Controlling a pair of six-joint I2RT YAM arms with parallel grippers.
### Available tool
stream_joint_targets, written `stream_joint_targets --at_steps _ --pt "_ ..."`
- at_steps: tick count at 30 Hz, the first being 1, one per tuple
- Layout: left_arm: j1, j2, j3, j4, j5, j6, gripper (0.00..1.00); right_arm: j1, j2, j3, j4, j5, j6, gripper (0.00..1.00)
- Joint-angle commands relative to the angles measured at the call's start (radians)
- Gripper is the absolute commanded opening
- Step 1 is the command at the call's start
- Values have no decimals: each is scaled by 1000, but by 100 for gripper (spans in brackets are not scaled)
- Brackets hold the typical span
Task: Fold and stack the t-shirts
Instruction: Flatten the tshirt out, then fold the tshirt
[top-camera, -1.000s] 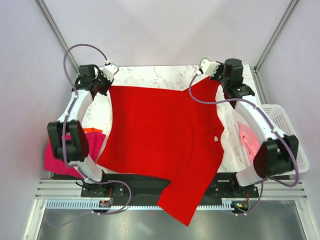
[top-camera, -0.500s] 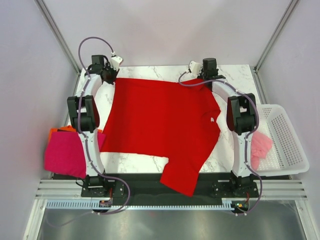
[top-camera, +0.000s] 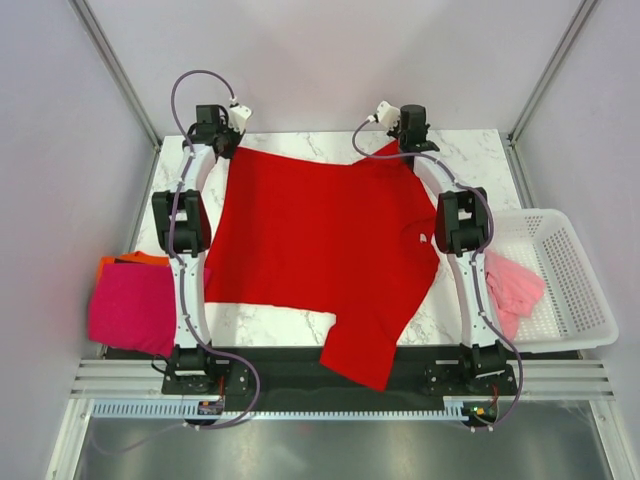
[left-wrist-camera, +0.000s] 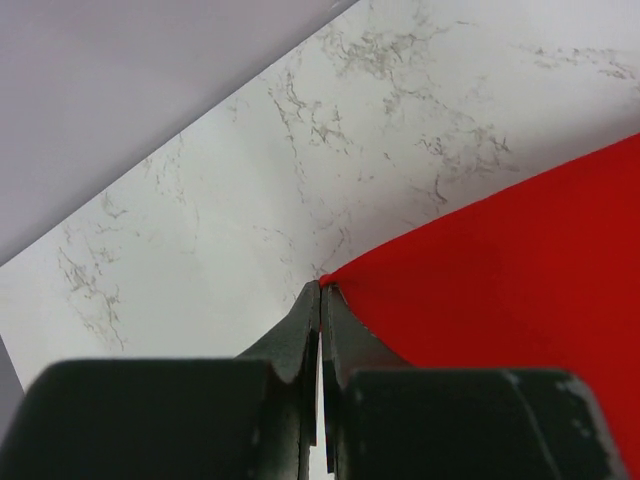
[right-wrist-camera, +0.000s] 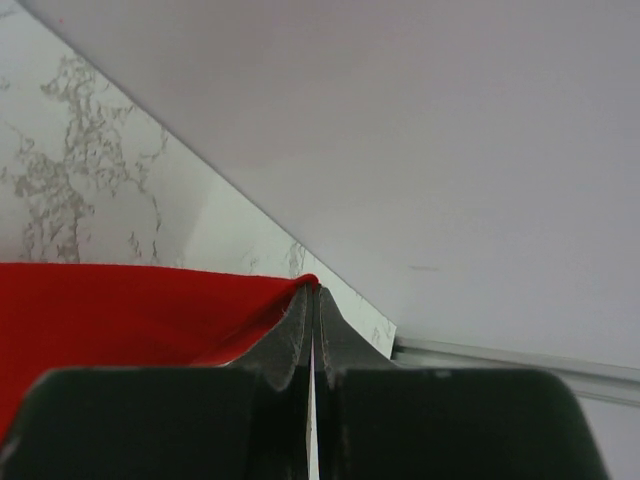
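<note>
The bright red t-shirt (top-camera: 320, 240) lies spread across the marble table, one part hanging over the near edge. Its white neck label (top-camera: 424, 238) shows at the right. My left gripper (top-camera: 226, 148) is shut on the shirt's far left corner (left-wrist-camera: 480, 270), seen in the left wrist view (left-wrist-camera: 320, 288). My right gripper (top-camera: 397, 148) is shut on the shirt's far right corner (right-wrist-camera: 130, 305), seen in the right wrist view (right-wrist-camera: 314, 287). Both arms are stretched far back. A magenta shirt (top-camera: 128, 310) on an orange one (top-camera: 140, 259) lies at the left. A pale pink shirt (top-camera: 512, 285) lies in the basket.
The white perforated basket (top-camera: 570, 280) stands on the table's right edge. The enclosure's back wall (right-wrist-camera: 450, 130) and its frame posts stand close behind both grippers. Bare marble (left-wrist-camera: 330, 150) shows along the far edge.
Both arms have reached further back, pulling the red shirt's far edge toward the back of the table. The shirt is flatter and less of it hangs over the near edge.
</note>
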Motion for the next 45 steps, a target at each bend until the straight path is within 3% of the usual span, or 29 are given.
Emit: stream_joint_targets --at_steps 1,6,16,21,26,31,45 --pt "4 -1 56 70 -63 -29 2 6 14 65 177 -18 -14 0" --pt "4 -17 56 114 -124 -56 2 8 94 229 233 -39 -18 0" --pt "7 -51 54 146 -182 -9 2 12 137 315 379 -130 -67 0" --pt "7 -83 56 157 -147 17 2 11 -1 182 283 -84 -30 0" --pt "4 -192 -105 120 -22 79 2 14 -177 -124 116 -76 -42 0" --pt "6 -220 -199 83 12 131 2 28 -257 -249 20 -21 34 0" --pt "24 -232 -211 70 5 185 2 49 -487 -444 -137 29 100 0"
